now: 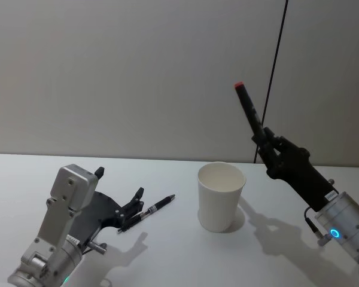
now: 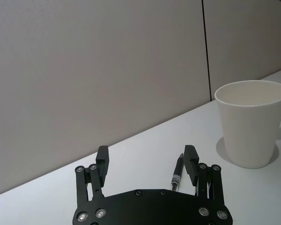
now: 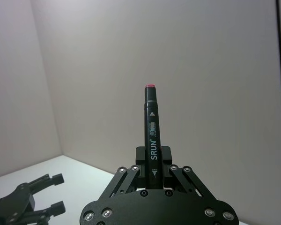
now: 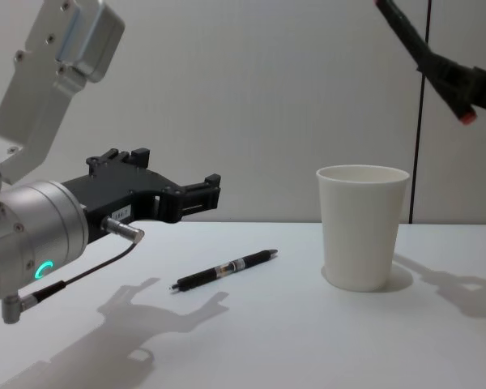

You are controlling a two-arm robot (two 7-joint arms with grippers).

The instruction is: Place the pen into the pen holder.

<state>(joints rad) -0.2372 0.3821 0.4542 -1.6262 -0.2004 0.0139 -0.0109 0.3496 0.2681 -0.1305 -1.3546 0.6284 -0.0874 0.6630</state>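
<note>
Right gripper (image 1: pixel 264 139): raised to the right of the cup (image 1: pixel 220 200), higher than its rim, clamped on a black marker (image 1: pixel 248 107) (red end uppermost). Cup: white, upright on the table (image 1: pixel 167 257). Pen (image 1: pixel 152 209): black, lying flat left of the cup, apart from it. Left gripper (image 1: pixel 120 182): fingers spread wide, hovering low just beside the pen.

Chest view, upper right: the top of the marker (image 4: pixel 402 29) is cut off by the frame's upper edge. Left wrist view, lower centre: the rear of the pen (image 2: pixel 177 172) is hidden behind the left gripper (image 2: pixel 146 154). The marker's small print cannot be read.
</note>
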